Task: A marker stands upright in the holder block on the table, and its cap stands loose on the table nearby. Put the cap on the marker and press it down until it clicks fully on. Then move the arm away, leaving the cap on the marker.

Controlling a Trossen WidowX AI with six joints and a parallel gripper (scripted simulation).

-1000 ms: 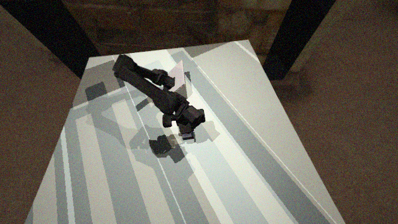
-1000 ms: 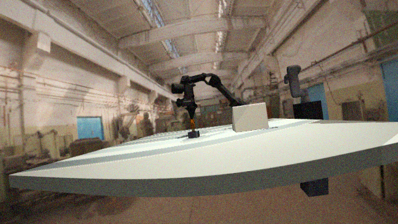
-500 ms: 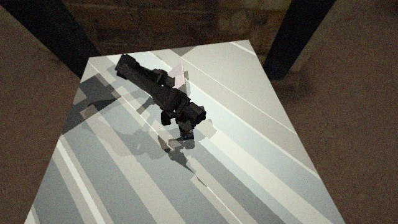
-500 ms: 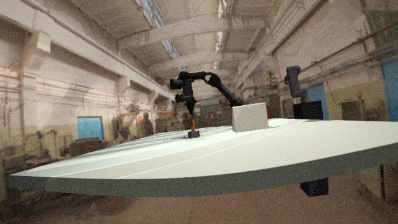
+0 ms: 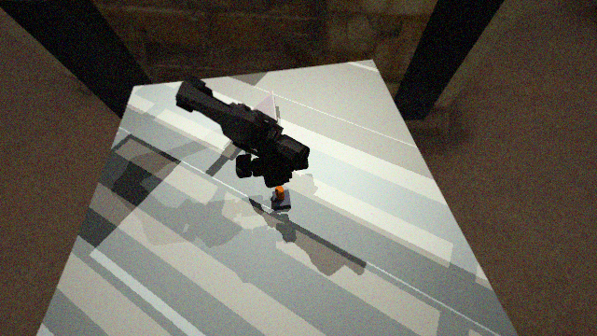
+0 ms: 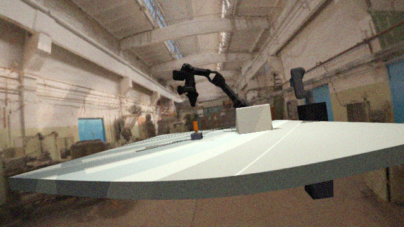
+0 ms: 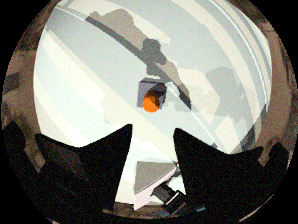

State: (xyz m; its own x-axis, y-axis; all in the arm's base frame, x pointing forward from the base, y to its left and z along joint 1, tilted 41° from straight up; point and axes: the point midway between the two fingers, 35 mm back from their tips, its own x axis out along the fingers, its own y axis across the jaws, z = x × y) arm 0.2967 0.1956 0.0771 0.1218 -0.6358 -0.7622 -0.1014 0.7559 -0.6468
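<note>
The orange cap (image 5: 279,191) (image 6: 195,125) (image 7: 150,103) sits on the marker, which stands upright in the small dark holder block (image 5: 284,206) (image 6: 196,136) (image 7: 145,87) on the table. My gripper (image 5: 276,181) (image 6: 192,103) (image 7: 153,129) hangs well above the cap with clear air between them. Its fingers are apart and nothing is between them. In the wrist view the cap shows from above, just beyond the two dark fingertips.
A pale grey box (image 6: 253,118) (image 5: 267,105) stands on the table by the arm's base. A dark camera post (image 6: 298,82) rises at the far right. The table's edges (image 6: 189,186) fall off on all sides.
</note>
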